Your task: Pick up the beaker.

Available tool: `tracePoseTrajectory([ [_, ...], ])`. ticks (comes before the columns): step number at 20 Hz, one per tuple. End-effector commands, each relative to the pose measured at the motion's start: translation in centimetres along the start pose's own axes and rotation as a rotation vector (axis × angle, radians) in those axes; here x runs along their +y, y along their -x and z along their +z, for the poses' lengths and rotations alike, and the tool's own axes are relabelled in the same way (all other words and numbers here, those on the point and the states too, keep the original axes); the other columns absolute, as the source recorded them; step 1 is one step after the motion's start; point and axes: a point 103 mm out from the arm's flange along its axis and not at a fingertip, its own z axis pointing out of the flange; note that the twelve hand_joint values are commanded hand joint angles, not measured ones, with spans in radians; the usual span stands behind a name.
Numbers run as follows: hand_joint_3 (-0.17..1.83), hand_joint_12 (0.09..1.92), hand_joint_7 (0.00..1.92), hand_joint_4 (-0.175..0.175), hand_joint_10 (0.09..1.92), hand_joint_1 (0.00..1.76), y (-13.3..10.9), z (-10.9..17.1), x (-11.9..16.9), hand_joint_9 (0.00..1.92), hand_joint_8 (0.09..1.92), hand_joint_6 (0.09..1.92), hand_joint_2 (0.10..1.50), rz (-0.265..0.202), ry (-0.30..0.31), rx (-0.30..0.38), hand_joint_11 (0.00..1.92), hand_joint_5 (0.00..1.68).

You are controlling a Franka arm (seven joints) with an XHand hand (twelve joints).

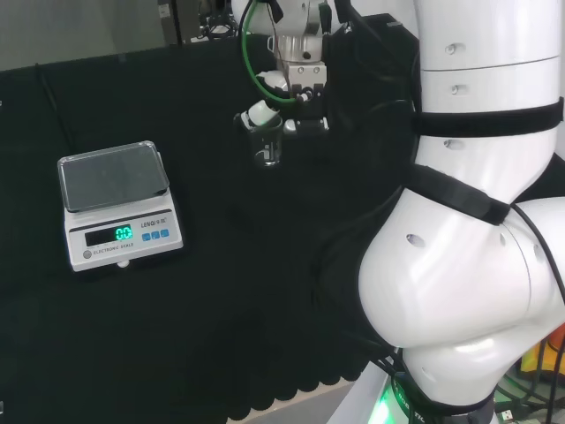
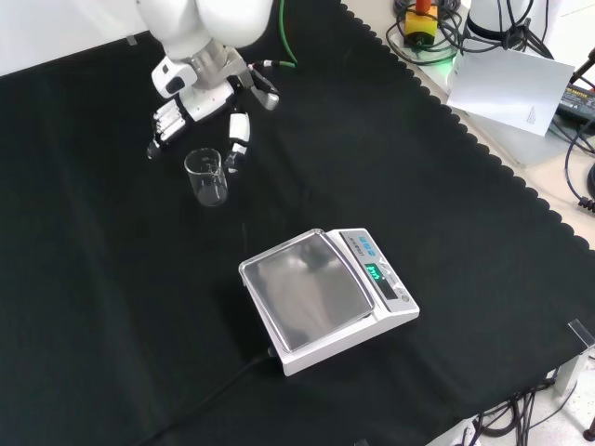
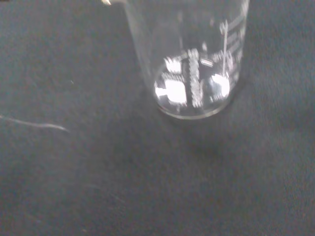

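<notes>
Hovering beside the upright beaker [image 2: 206,177] on the surface [image 2: 112,307], the hand [image 2: 200,104] has its fingers [image 2: 238,130] spread open, so a clumsy closing could tip the glass.

You are looking at a counter [image 2: 390,130] draped in black cloth [image 1: 177,336] whose scalloped hem runs from twelve o'clock down to four o'clock in the front view. Past that hem, at one to two o'clock, you see a pale surface with a white sheet of paper [image 2: 507,88] lying on it, and black cables [image 2: 581,139] looped beside it at three o'clock. In the head view the cloth's far edge sits at eleven o'clock, with a grey floor [image 1: 79,26] behind it. A green glow [image 1: 388,408] lights the base area at five o'clock there.
</notes>
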Motion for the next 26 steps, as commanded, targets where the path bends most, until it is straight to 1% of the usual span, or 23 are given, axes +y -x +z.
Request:
tracePoseTrajectory([
  [1, 0.29, 1.28, 0.0, -0.009, 0.81, 0.53, 1.8, 2.2, 1.3, 0.11, 0.67, 0.09, 0.69, 0.02, -0.045, -0.002, 0.0, 0.1],
  [10, 0.29, 1.28, 0.0, -0.009, 0.81, 0.53, 2.3, 3.7, 2.8, 0.11, 0.67, 0.09, 0.69, 0.028, -0.071, -0.006, 0.0, 0.1],
  [12, 0.29, 1.28, 0.0, -0.01, 0.81, 0.53, 2.3, 3.8, 3.0, 0.11, 0.67, 0.09, 0.69, 0.025, -0.067, -0.012, 0.0, 0.12],
  [15, 0.29, 1.36, 0.02, 0.003, 0.81, 0.62, 2.1, 3.8, 3.2, 0.15, 0.69, 0.09, 0.7, 0.02, -0.058, -0.018, 0.0, 0.2],
  [17, 0.33, 1.44, 0.08, 0.02, 0.8, 0.72, 2.0, 3.9, 3.2, 0.27, 0.71, 0.09, 0.7, 0.015, -0.051, -0.018, 0.04, 0.28],
  [19, 0.41, 1.45, 0.17, 0.028, 0.77, 0.8, 1.8, 3.8, 3.2, 0.4, 0.73, 0.09, 0.67, 0.012, -0.042, -0.017, 0.15, 0.36],
  [20, 0.48, 1.42, 0.23, 0.029, 0.75, 0.84, 1.7, 3.8, 3.2, 0.5, 0.75, 0.09, 0.66, 0.01, -0.035, -0.015, 0.25, 0.42],
  [21, 0.56, 1.38, 0.3, 0.03, 0.73, 0.88, 1.7, 3.8, 3.3, 0.59, 0.77, 0.17, 0.63, 0.008, -0.028, -0.012, 0.35, 0.48],
  [23, 0.71, 1.31, 0.43, 0.03, 0.72, 0.95, 1.5, 3.7, 3.3, 0.75, 0.82, 0.57, 0.6, 0.005, -0.014, -0.014, 0.52, 0.49],
  [24, 0.75, 1.27, 0.5, 0.021, 0.74, 0.99, 1.5, 3.7, 3.3, 0.83, 0.86, 0.77, 0.6, 0.005, -0.01, -0.014, 0.63, 0.49],
  [25, 0.78, 1.22, 0.56, 0.006, 0.76, 1.03, 1.5, 3.7, 3.3, 0.91, 0.92, 0.92, 0.61, 0.005, -0.006, -0.014, 0.75, 0.5],
  [26, 0.81, 1.17, 0.61, -0.009, 0.79, 1.06, 1.4, 3.6, 3.3, 0.97, 0.96, 1.03, 0.61, 0.006, -0.004, -0.015, 0.86, 0.51],
])
